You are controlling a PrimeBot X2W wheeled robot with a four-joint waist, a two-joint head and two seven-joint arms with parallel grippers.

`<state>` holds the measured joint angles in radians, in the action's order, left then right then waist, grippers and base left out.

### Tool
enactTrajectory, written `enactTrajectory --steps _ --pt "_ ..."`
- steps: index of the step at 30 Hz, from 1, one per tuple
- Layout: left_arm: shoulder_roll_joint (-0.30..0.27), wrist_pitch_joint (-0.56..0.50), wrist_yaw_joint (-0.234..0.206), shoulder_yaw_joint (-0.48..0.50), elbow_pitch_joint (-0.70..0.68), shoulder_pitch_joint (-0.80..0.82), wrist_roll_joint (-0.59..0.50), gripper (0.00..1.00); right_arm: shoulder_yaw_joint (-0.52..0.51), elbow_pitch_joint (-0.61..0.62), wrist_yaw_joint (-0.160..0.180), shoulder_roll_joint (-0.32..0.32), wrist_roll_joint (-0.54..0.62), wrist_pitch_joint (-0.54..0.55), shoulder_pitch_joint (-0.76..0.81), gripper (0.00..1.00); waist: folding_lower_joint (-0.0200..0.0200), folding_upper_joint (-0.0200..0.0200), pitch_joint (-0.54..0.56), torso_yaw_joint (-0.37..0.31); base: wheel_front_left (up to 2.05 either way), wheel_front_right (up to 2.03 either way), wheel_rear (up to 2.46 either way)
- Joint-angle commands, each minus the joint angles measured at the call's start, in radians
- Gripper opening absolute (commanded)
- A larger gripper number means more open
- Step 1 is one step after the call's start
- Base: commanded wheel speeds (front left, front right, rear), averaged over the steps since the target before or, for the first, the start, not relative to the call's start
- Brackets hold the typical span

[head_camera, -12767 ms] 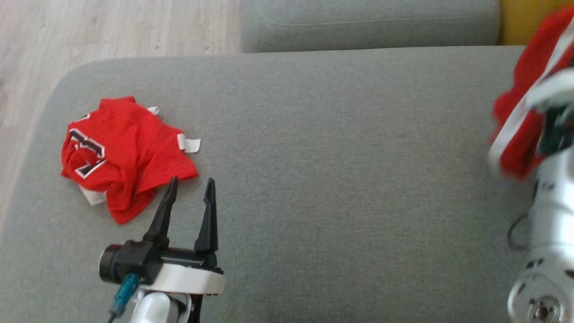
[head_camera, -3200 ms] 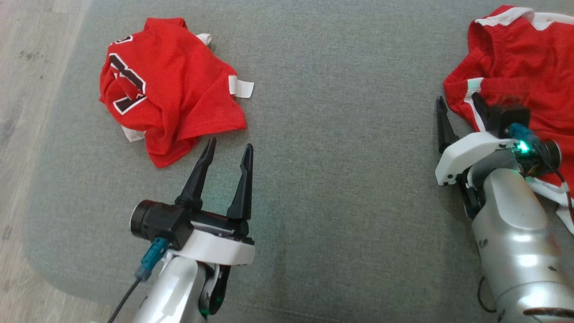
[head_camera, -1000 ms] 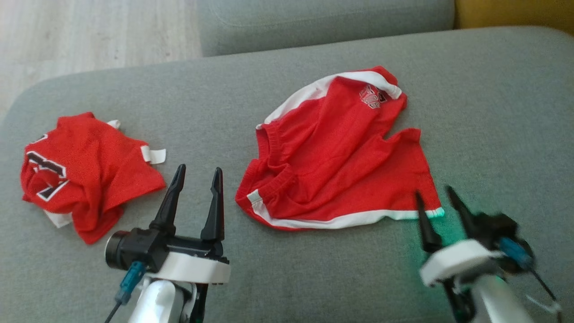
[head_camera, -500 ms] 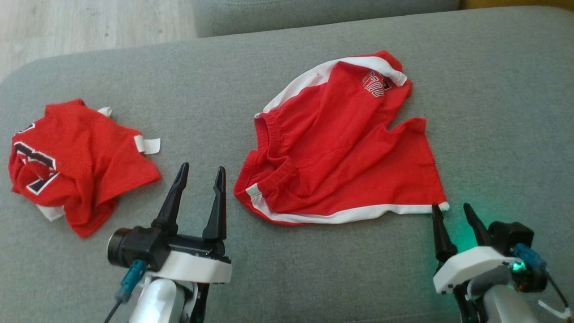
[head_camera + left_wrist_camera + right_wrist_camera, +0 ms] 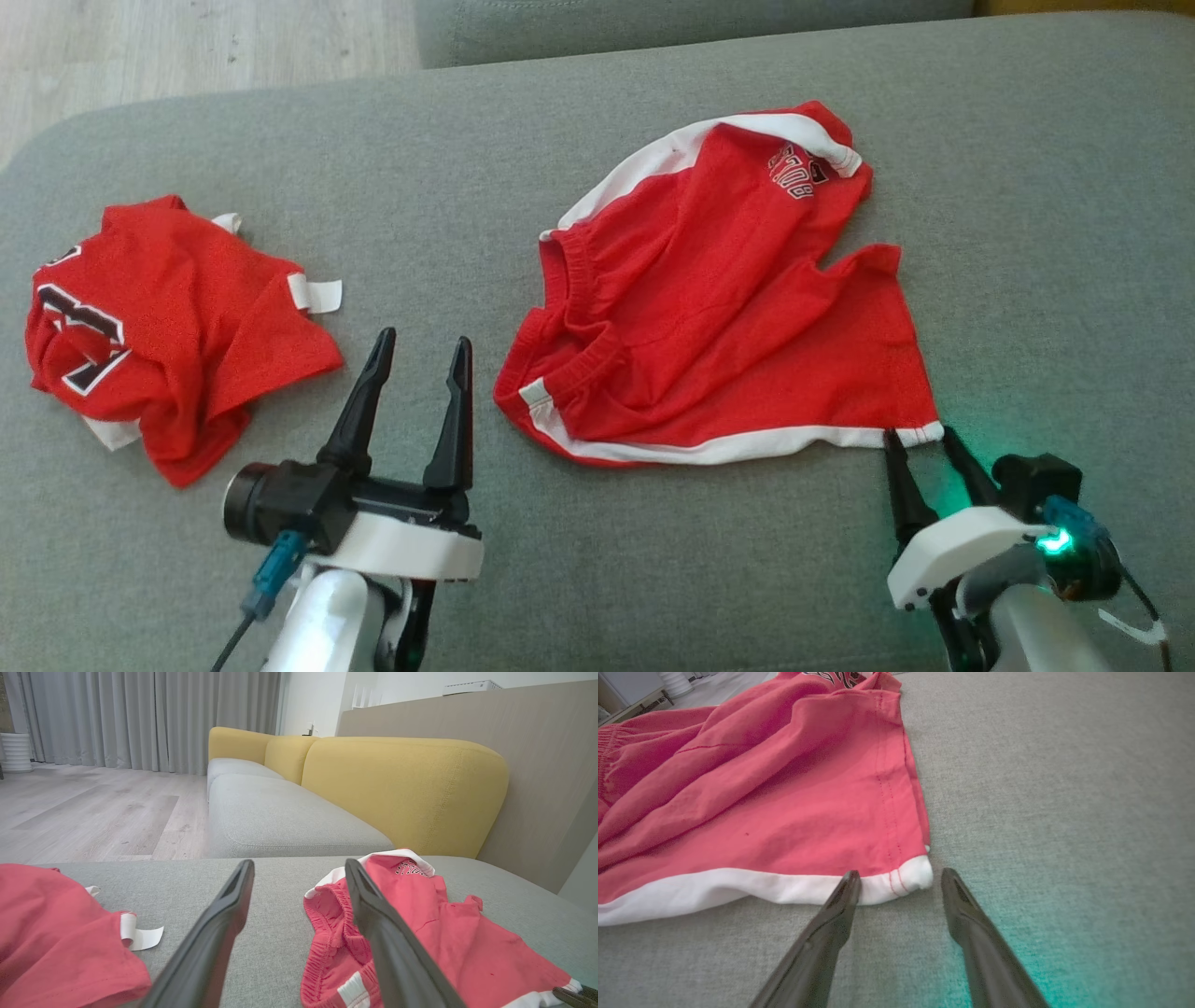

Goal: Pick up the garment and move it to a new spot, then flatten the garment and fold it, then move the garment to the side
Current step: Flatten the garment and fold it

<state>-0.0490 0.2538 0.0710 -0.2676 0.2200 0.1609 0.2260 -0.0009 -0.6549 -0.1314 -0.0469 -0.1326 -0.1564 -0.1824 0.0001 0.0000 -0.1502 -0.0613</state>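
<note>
The garment, red shorts (image 5: 709, 308) with white trim, lies spread and wrinkled in the middle of the grey seat cushion (image 5: 653, 560). My right gripper (image 5: 920, 432) is open at the shorts' near right corner. In the right wrist view the white hem corner (image 5: 910, 879) lies just between the tips of that gripper (image 5: 900, 872), low over the cushion. My left gripper (image 5: 424, 336) is open and empty, hovering just left of the shorts' waistband. In the left wrist view its fingers (image 5: 299, 862) frame the gap between the shorts (image 5: 420, 933) and a second red garment.
A crumpled red jersey (image 5: 168, 327) with a black-and-white number lies at the cushion's left end. Wooden floor (image 5: 187, 47) lies beyond the cushion's far left edge. Another grey seat (image 5: 280, 821) and yellow backrests (image 5: 397, 784) stand further on.
My right gripper has come down to the shorts' near right corner, its tips now on either side of the white hem. The head camera shifted slightly. The left arm has moved only a little.
</note>
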Motion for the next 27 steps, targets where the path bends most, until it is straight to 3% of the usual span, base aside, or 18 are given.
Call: enactTrajectory --steps 1,2,12,17,27 --pt "-0.001 0.008 0.001 0.026 -0.026 0.033 -0.013 1.00 0.034 0.014 0.001 -0.003 0.011 -0.010 -0.033 0.22 -0.0001 0.0000 0.003 -0.002 0.00 0.00 0.00" --pt "-0.001 0.008 0.001 0.026 -0.025 0.033 -0.014 1.00 0.035 0.012 0.001 -0.003 0.018 -0.010 -0.035 0.00 -0.0001 0.0000 0.004 -0.003 0.00 0.00 0.00" --pt "-0.002 0.008 0.010 0.016 -0.011 0.023 -0.034 1.00 -0.059 0.042 0.001 -0.003 0.089 -0.015 -0.035 0.00 -0.0001 0.0000 0.026 -0.031 0.00 0.00 0.00" --pt "-0.046 -0.015 0.049 -0.128 0.081 0.058 -0.093 1.00 -0.092 0.081 0.001 -0.003 0.105 0.007 -0.030 0.00 -0.0001 0.0000 0.017 -0.042 0.00 0.00 0.00" --pt "-0.135 -0.088 0.059 -0.329 0.205 0.183 -0.088 1.00 -0.085 0.111 0.001 -0.003 0.091 0.020 -0.041 0.00 -0.0001 0.0000 -0.020 -0.061 0.00 0.00 0.00"
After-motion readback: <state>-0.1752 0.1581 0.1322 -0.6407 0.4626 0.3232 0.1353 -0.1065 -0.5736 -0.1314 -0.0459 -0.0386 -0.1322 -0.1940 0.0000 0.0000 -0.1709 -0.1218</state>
